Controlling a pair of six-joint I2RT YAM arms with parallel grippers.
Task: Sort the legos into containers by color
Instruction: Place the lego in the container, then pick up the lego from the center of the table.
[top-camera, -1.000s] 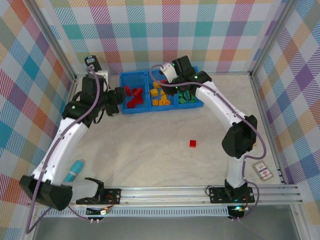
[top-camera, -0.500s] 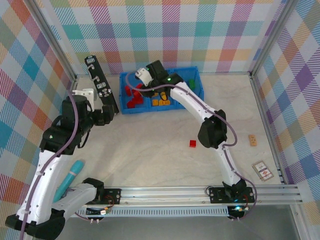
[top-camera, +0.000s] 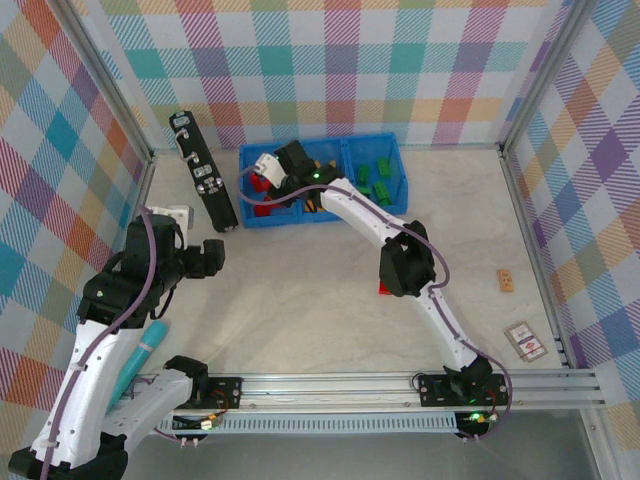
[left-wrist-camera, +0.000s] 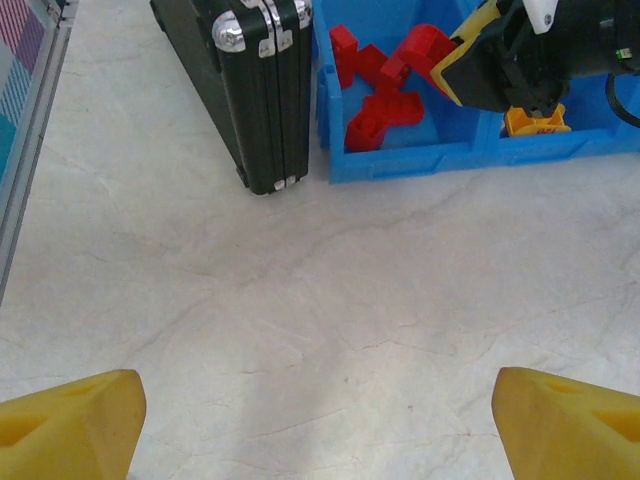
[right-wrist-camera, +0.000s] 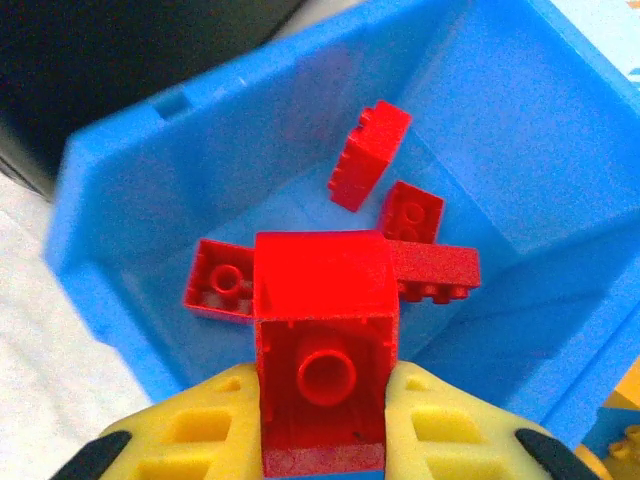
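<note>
Marble tabletop (top-camera: 300, 290): right gripper (right-wrist-camera: 325, 420), pinching red lego (right-wrist-camera: 322, 300), now over left container (right-wrist-camera: 110, 200)

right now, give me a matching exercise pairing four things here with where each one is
Things:
1. red lego brick
2. green legos
3. black case
4. teal pen-like tool

Places:
A. standing just left of the blue bin
B. lying at the near-left side of the table
C. clamped in the right gripper above the bin's left-end compartment
D. in the bin's right-end compartment

Pairs: 1-C, 2-D, 3-A, 4-B
</note>
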